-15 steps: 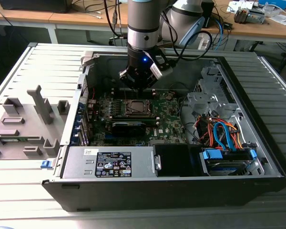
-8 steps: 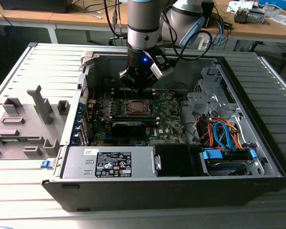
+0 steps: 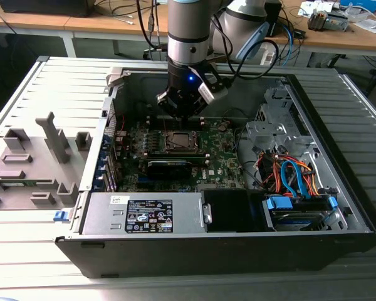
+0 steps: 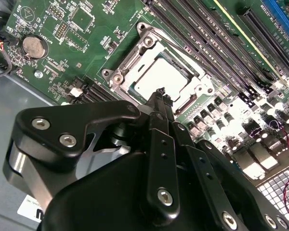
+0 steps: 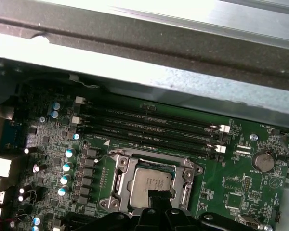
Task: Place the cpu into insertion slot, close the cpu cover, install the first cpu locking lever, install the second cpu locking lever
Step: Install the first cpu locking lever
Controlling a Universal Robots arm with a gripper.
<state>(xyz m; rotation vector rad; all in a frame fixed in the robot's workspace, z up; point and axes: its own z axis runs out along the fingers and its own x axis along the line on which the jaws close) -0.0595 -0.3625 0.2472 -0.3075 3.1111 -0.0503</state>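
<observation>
The cpu (image 4: 159, 77) (image 5: 151, 180), a silver square chip, lies flat in the insertion slot (image 3: 178, 142) on the green board; the pin field is hidden beneath it. The cpu cover (image 5: 121, 166) (image 4: 198, 88), a silver frame, lies down around the chip. I cannot tell how the thin locking levers along the socket's sides stand. My gripper (image 4: 160, 92) (image 5: 159, 196) (image 3: 180, 116) hangs just above the socket's edge. Its black fingers are pressed together, shut, with nothing between them.
Long black memory slots (image 5: 149, 127) run beside the socket, and a coin battery (image 4: 32, 45) sits further off. The case wall (image 5: 183, 82) rises behind the board. A power supply (image 3: 144, 216) and coloured cables (image 3: 294, 175) fill the case front. A grey fixture (image 3: 31, 163) lies outside.
</observation>
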